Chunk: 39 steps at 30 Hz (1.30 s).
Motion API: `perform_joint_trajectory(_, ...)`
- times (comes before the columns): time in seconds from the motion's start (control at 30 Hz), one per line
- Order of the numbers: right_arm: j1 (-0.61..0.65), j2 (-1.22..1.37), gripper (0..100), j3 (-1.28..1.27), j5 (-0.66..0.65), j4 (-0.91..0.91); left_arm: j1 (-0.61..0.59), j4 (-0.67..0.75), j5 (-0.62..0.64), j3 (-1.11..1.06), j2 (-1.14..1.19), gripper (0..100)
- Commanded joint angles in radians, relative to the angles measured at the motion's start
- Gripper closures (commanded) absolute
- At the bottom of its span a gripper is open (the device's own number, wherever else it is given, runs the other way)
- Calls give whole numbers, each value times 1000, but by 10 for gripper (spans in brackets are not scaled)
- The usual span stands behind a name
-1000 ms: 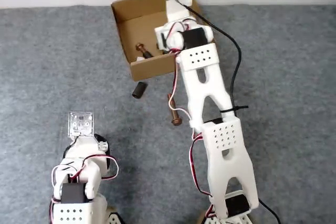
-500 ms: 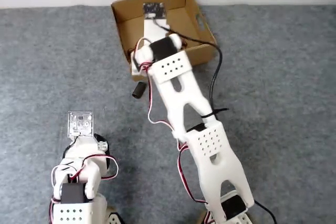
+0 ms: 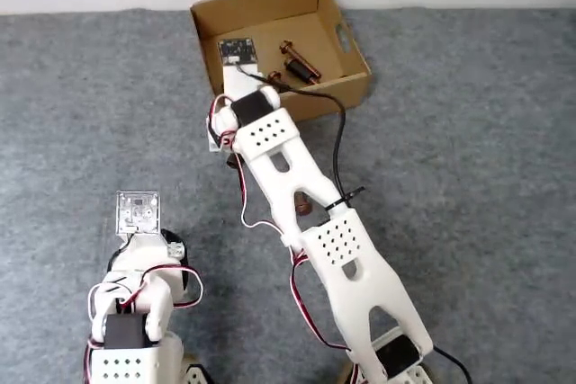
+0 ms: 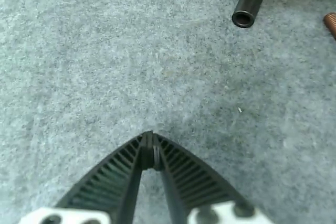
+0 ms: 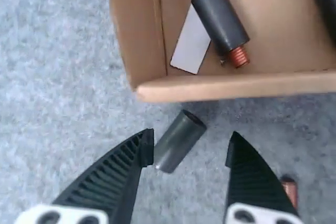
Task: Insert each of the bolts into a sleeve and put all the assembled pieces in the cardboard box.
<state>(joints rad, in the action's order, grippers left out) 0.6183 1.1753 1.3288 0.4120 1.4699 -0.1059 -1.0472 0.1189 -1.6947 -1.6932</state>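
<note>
My right gripper (image 5: pixel 191 148) hangs open just outside the cardboard box (image 5: pixel 236 86), at its near-left corner. A loose black sleeve (image 5: pixel 179 134) lies on the carpet between the fingers, close to one finger (image 5: pixel 137 153). A loose copper bolt (image 5: pixel 287 190) lies past the other finger, and its head shows beside the right arm (image 3: pixel 303 204). In the box (image 3: pixel 209 42) lie sleeved bolts (image 3: pixel 300 62), with one near the front wall (image 5: pixel 218 17). My left gripper (image 4: pixel 152 145) is shut with nothing in it, over bare carpet. The sleeve (image 4: pixel 248 4) lies far ahead of it.
Grey carpet covers the table. The left arm (image 3: pixel 135 294) is folded back at the near-left, well away from the box. The right arm (image 3: pixel 297 186) stretches diagonally across the middle. A grey label (image 5: pixel 191 43) lies flat on the box floor.
The right arm has drawn back from over the box to its near-left corner over the loose sleeve. The left arm has not moved.
</note>
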Motion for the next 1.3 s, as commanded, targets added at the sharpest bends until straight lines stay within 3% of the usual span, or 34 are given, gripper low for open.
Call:
perform_joint_trajectory(0.0,4,10,797,11,11,-35,-3,25,-3,4,-6,995)
perform_joint_trajectory(0.37,8,71,801,6,11,-13,-3,25,-3,4,-6,995)
perform_joint_trajectory(0.6,8,73,995,11,25,61,-3,25,-3,4,-6,995)
perform_joint_trajectory(0.97,10,12,990,152,48,326,-3,26,-3,4,-5,995)
perform_joint_trajectory(1.1,2,-73,991,196,40,328,-2,32,-2,4,-2,995)
perform_joint_trajectory(1.27,7,-255,991,61,23,329,-2,28,0,4,0,995)
